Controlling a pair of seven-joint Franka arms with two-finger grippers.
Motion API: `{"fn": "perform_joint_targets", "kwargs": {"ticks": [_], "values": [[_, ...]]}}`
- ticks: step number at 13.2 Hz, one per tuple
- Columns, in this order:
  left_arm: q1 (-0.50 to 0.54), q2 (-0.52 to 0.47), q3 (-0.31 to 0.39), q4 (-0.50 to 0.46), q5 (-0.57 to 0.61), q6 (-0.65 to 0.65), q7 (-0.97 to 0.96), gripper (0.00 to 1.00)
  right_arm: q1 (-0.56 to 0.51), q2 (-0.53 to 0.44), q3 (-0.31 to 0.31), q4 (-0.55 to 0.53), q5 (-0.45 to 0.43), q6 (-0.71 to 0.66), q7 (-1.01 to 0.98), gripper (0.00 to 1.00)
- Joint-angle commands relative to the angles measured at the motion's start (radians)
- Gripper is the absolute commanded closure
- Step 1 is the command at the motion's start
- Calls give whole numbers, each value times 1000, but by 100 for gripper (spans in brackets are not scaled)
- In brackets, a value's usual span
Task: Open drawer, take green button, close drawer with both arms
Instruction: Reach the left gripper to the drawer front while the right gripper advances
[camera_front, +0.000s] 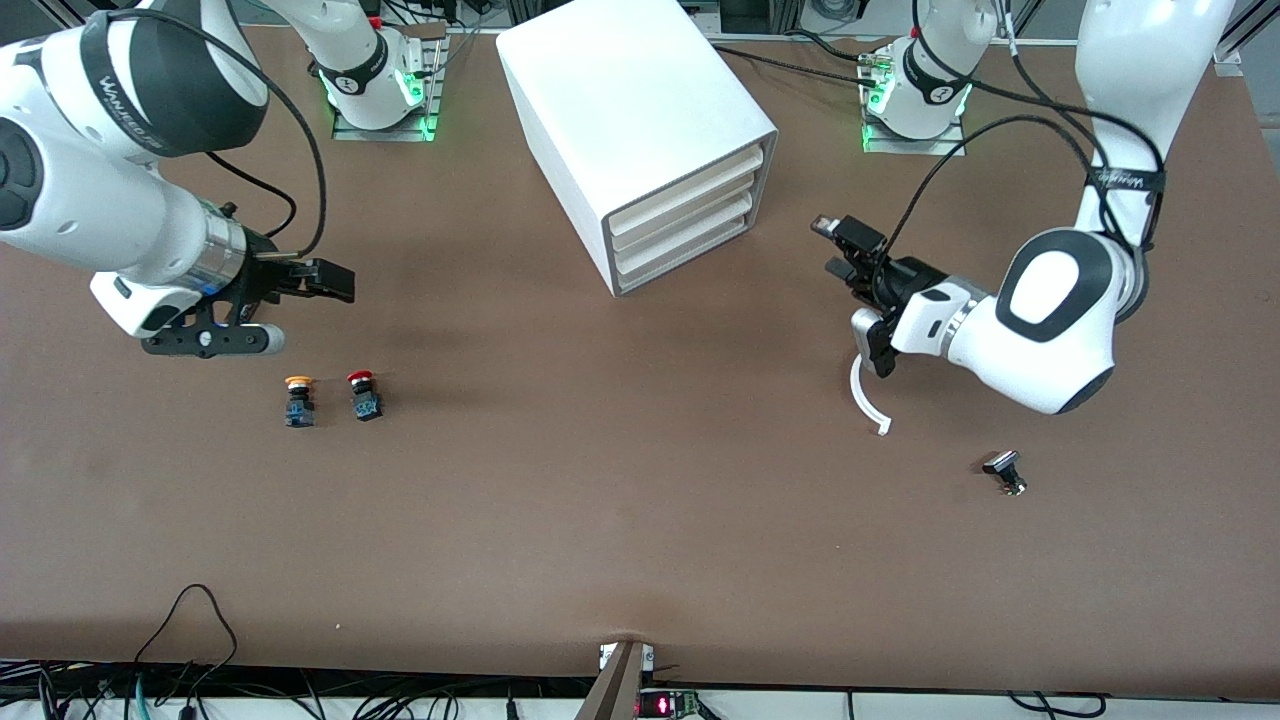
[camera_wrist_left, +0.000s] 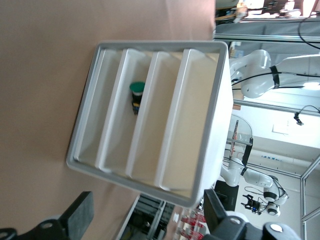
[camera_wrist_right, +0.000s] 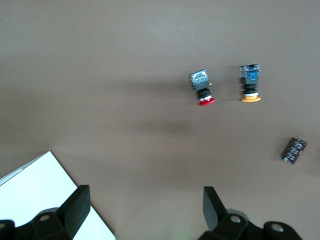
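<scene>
table: brown | on it: cabinet; orange-capped pushbutton; red-capped pushbutton

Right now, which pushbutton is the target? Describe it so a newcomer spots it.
Find the big white cabinet mid-table with four open cream compartments. In the left wrist view, the button sits inside it. Its cap is green, unlike the orange-capped pushbutton and red-capped pushbutton out on the table.

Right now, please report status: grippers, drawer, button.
Left gripper open, facing cabinet. Right gripper open, moving. Compartments open. Green button seen inside cabinet.
</scene>
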Motion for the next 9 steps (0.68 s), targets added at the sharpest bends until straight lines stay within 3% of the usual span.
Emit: {"fn": "perform_joint_targets", "kwargs": {"ticks": [1, 7, 9], "values": [[-5, 94, -1, 2, -78, 87, 220, 13, 46, 19, -3, 9, 12, 12, 51, 0], [-3, 164, -1, -162, -242, 174, 463, 11, 106, 53, -3, 37, 9, 35, 149, 0], [-23, 173, -2, -203, -247, 187, 503, 19, 126, 59, -3, 37, 7, 42, 184, 0]]}}
